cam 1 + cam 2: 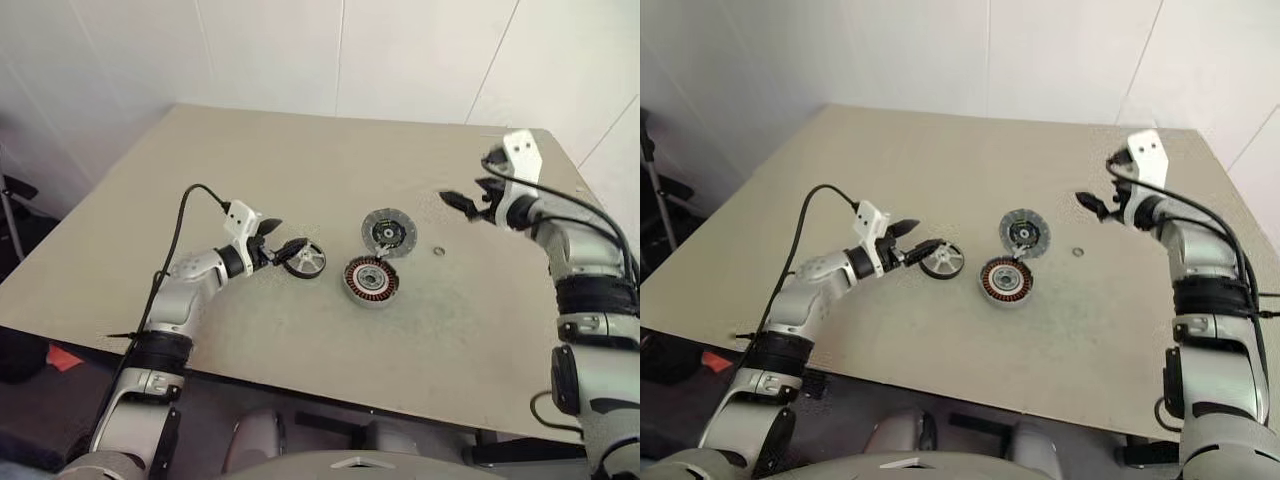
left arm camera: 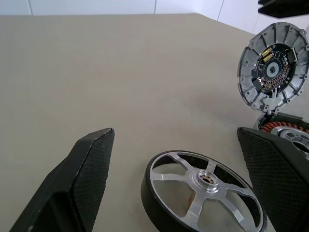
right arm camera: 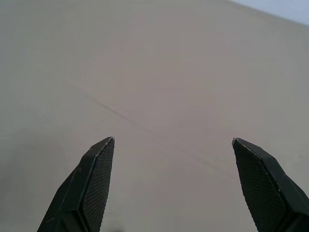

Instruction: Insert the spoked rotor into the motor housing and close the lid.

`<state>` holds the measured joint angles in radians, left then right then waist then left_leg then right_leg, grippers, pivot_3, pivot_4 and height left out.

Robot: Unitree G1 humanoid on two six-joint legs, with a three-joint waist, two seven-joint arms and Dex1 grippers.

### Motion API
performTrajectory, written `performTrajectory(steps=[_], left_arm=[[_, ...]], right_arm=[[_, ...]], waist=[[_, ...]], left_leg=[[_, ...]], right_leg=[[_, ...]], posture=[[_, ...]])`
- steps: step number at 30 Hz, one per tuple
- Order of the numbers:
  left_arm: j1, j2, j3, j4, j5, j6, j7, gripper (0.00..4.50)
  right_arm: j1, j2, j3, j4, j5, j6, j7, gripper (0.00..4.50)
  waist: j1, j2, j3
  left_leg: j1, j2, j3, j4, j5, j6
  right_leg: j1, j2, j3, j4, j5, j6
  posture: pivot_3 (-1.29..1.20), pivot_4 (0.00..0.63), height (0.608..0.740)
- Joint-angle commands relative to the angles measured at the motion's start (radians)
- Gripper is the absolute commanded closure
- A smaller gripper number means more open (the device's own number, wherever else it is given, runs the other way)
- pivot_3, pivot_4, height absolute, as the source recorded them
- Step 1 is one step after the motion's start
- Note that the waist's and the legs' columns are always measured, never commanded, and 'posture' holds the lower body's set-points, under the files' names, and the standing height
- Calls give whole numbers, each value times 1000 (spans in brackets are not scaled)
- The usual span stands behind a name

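Nothing is inserted yet. The left gripper (image 1: 282,243) has its jaws spread wide on either side of the rotor (image 1: 304,260), which lies flat on the desk (image 1: 200,170), not gripped. Just right of it the housing (image 1: 371,281) sits empty, its lid (image 1: 388,232) hinged up. The right gripper (image 1: 468,203) hovers apart with jaws wide and empty.

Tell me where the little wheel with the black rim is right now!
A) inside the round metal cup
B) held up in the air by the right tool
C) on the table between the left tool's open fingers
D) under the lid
C: the wheel lies flat on the table, outside the cup, with the left tool open around it.
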<state>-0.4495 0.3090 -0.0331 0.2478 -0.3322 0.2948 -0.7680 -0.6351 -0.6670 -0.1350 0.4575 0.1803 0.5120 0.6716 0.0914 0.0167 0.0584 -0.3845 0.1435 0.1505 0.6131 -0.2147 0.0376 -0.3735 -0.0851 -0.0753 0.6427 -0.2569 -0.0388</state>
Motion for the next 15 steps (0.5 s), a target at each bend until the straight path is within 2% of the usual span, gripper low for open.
performTrajectory(steps=[1, 10, 15], left_arm=[[-42, 20, 24, 22, -2, -16, -23, 198], [-12, 23, 26, -1, -4, -18, -20, 198], [0, 30, 27, -23, -6, -9, -17, 198]], right_arm=[[32, 2, 1, -118, 38, -20, 59, 85], [129, -46, 37, -135, 29, -47, 194, 85], [136, -46, 57, -46, -16, -91, 180, 85]], waist=[[1, 0, 0], [10, 0, 0], [7, 0, 0]], left_leg=[[0, 1, 0, 0, 0, 0], [2, 2, 0, 1, 0, 0], [3, 2, 0, 1, 1, 1]], right_leg=[[0, 0, 0, 0, 0, 0], [3, 1, 0, 0, 0, 0], [3, 1, 0, 0, 0, 0]], posture=[[0, 0, 740], [0, 0, 740], [0, 0, 740]])
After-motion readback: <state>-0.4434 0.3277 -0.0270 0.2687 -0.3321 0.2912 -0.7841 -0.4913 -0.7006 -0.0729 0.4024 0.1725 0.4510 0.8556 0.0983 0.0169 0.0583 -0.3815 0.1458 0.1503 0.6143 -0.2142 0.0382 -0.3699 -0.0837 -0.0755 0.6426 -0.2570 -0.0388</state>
